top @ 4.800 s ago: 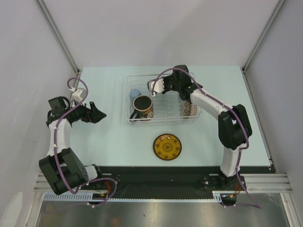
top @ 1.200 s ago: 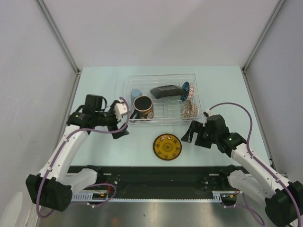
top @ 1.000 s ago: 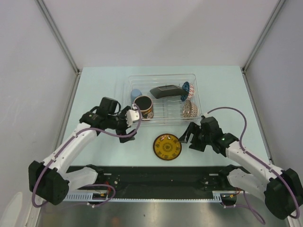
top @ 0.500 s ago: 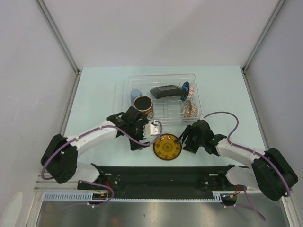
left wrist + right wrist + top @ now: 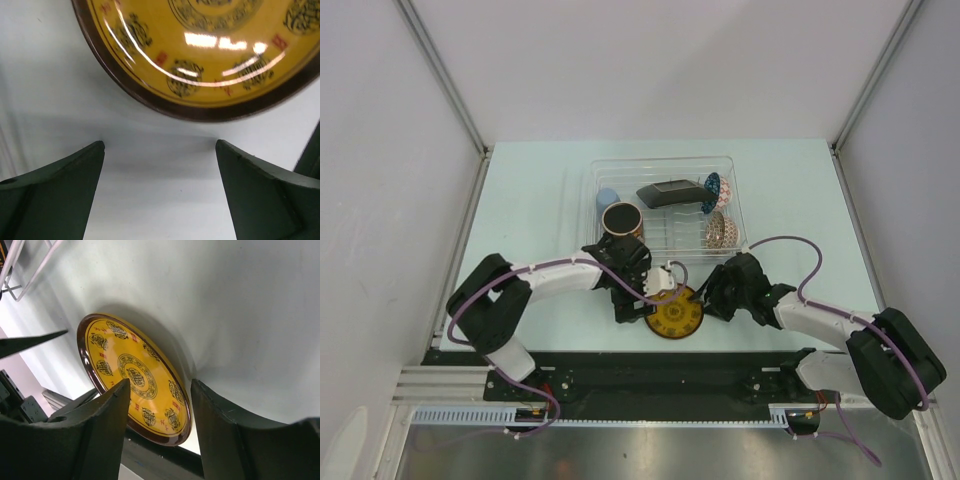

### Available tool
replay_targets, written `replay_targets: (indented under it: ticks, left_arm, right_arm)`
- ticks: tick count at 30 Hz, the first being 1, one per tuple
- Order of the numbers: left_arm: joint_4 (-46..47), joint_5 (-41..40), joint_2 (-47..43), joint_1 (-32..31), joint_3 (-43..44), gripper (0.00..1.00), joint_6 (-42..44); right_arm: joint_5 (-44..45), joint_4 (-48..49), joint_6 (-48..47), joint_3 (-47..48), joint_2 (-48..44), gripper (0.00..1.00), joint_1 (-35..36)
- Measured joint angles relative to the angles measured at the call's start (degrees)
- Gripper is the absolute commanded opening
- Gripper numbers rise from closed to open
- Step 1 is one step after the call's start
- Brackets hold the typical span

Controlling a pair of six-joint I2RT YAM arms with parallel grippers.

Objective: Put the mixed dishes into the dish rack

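The yellow round saucer [image 5: 676, 319] lies flat on the table in front of the dish rack [image 5: 595, 180]. My left gripper [image 5: 646, 304] is open at the saucer's left rim; in the left wrist view the saucer [image 5: 200, 50] lies just beyond the open gripper [image 5: 160, 146]. My right gripper [image 5: 706, 300] is open at the saucer's right rim. In the right wrist view its gripper [image 5: 160, 382] straddles the near edge of the saucer [image 5: 127, 370]. The rack holds the pale blue cup [image 5: 607, 197], the mug [image 5: 621, 222], the black plate [image 5: 670, 192], the blue bowl [image 5: 712, 190] and the brownish bowl [image 5: 719, 230].
The table's front edge with a black strip [image 5: 650, 360] runs just below the saucer. White walls with metal rails [image 5: 440, 75] enclose the table on the left, back and right.
Both arms have swung in to the saucer, the left from the rack's left side, the right from over the rack. The black plate, held over the rack earliest, now rests in it.
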Motion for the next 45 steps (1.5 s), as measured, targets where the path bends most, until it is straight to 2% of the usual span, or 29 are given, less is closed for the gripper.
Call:
replay_targets:
  ticks: [5,12,20,23,24,26,34,37,39,43,45]
  left_arm:
    - [3.2,0.2,3.2,-1.0,2.6,0.98,-1.4]
    - [2.8,0.2,4.8,-2.0,4.5,0.98,-1.7]
    - [3.1,0.3,6.1,-5.7,6.1,0.98,-3.6]
    - [3.4,0.7,6.3,-6.8,6.5,0.98,-4.5]
    - [3.6,0.9,6.4,-6.9,6.5,0.98,-4.9]
    - [3.9,1.0,6.4,-6.9,6.5,0.98,-5.5]
    - [2.9,1.6,4.0,-6.9,6.8,0.99,-7.9]
    - [1.7,2.1,-2.1,-5.3,6.9,0.99,-9.8]
    - [-0.3,3.5,-7.4,-1.8,8.9,0.99,-11.6]
    - [-4.0,8.1,-18.2,10.7,15.6,0.99,-13.9]
    - [-7.1,10.8,-23.5,19.0,19.1,0.99,-13.7]
  right_arm:
    - [0.0,0.4,0.0,-0.1,0.0,0.54,0.3]
    - [0.4,0.9,-0.2,-0.4,0.5,0.51,0.3]
    - [-2.0,6.3,-1.2,-0.4,4.0,0.44,0.5]
    - [-3.1,7.8,-1.9,-0.4,4.5,0.33,0.8]
    - [-3.3,8.2,-2.2,-0.4,4.5,0.16,1.0]
    - [-3.9,8.4,-2.7,-0.4,4.4,0.00,1.1]
    - [-3.5,6.8,-5.3,-0.2,0.1,0.00,1.3]
    - [-3.5,4.7,-7.8,0.3,-3.9,0.00,1.3]
    - [-4.2,2.2,-10.5,1.4,-6.6,0.00,1.3]
    - [-6.8,-3.1,-19.3,6.5,-10.7,0.00,1.3]
    - [-7.0,-6.3,-25.6,10.7,-12.1,0.00,1.8]
